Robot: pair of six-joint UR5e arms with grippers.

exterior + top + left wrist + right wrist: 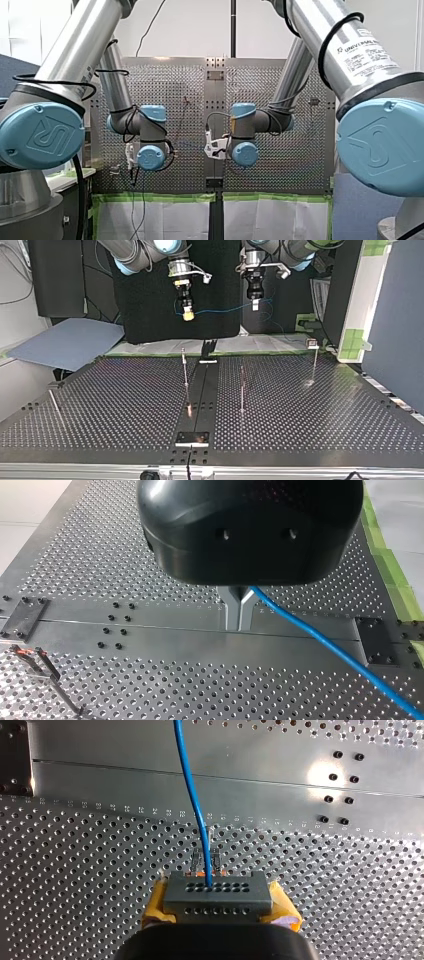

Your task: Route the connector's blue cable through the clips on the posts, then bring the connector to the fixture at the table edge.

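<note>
Nearest us in the top view, a dark plate point(192, 437) lies at the near edge of the perforated table point(100, 410), at the end of the plain centre strip point(200, 390). Behind it stand thin upright posts. The near post point(242, 390) is just right of the strip. The second post point(185, 369) is just left of it and farther back. The third post point(314, 364) is well off toward the view's right.

Farther back and high over the table, both grippers hang with the blue cable point(225, 309) strung between them, sagging a little, well above the posts. Our right gripper point(188, 315), at the view's left, is clamped on the grey connector point(218, 892). Its wrist view shows the yellow pads point(156, 909) pressed against either end of the block, and the cable leaving one hole in its face. Our left gripper point(255, 304), at the view's right, has its metal fingers point(232, 612) closed together on the cable, which comes out from between them near their root and trails off over the table.
</note>
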